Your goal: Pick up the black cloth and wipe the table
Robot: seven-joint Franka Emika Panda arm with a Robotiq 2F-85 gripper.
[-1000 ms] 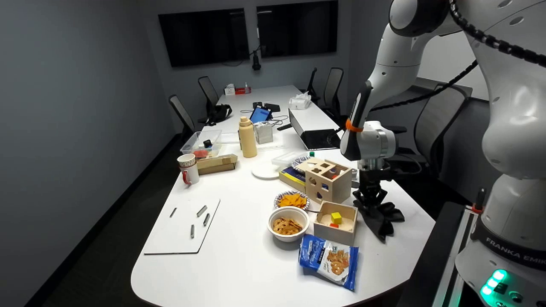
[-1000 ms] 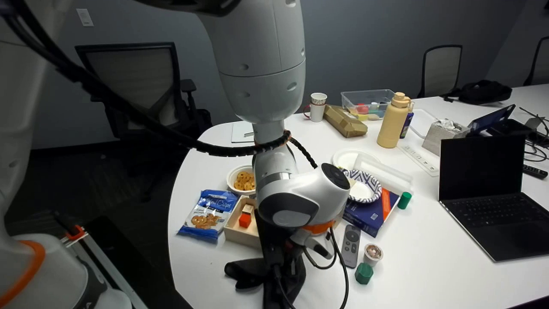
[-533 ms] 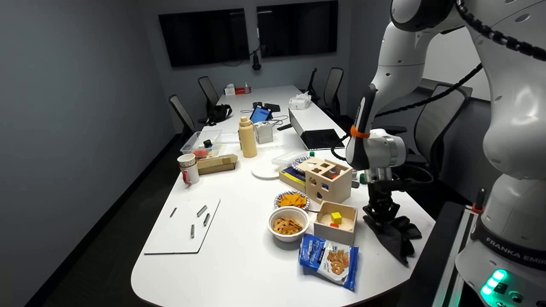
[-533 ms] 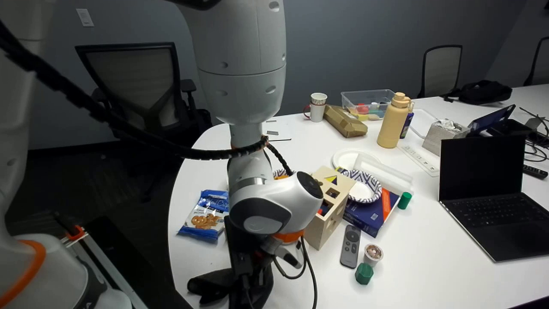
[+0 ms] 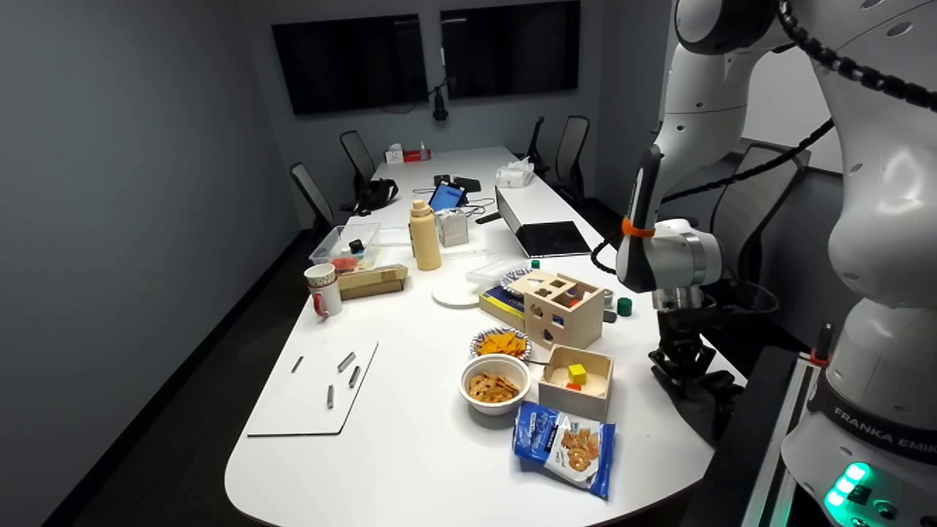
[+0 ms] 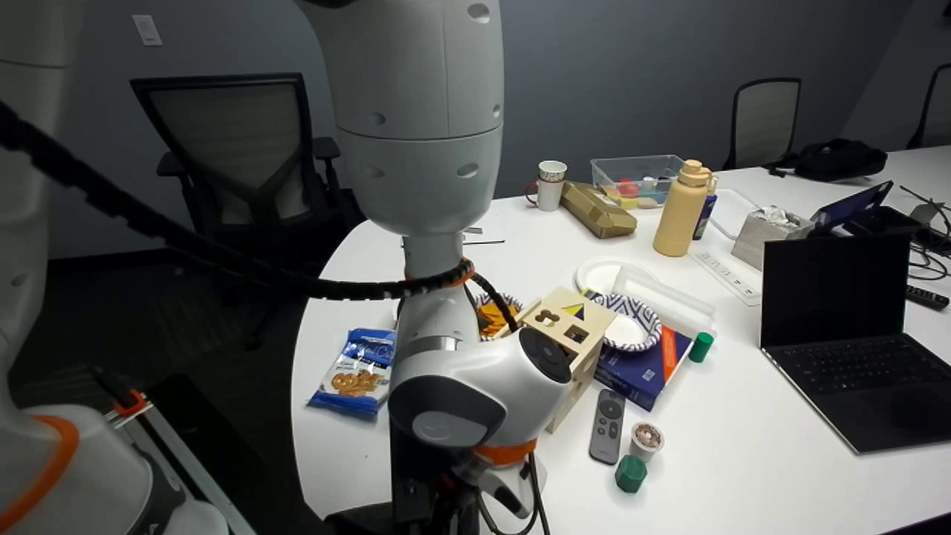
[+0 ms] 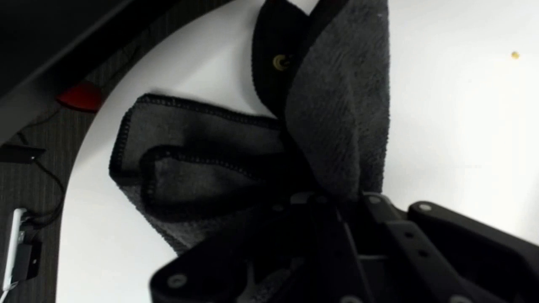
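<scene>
The black cloth (image 5: 695,406) lies bunched on the white table (image 5: 410,461) near the edge beside the robot base. Its lower right part is hidden behind a dark rail in that view. In an exterior view only a bit of the cloth (image 6: 364,519) shows at the bottom edge. In the wrist view the cloth (image 7: 341,97) spreads out from the fingertips over the table, with folded, stitched edges. My gripper (image 7: 347,204) is shut on a gathered fold of it. The gripper (image 5: 682,369) points down, low over the table. A small yellow crumb (image 7: 515,54) lies on the table.
An open wooden box (image 5: 575,399), a wooden shape sorter (image 5: 578,322), a blue snack bag (image 5: 564,450) and a snack bowl (image 5: 496,406) stand beside the gripper. A remote (image 6: 607,427), small cup (image 6: 646,440), green block (image 6: 631,474) and laptop (image 6: 854,394) are also on the table.
My gripper has dragged the cloth away from the wooden box toward the table edge by the robot base. The green block and the shape sorter have come into fuller view.
</scene>
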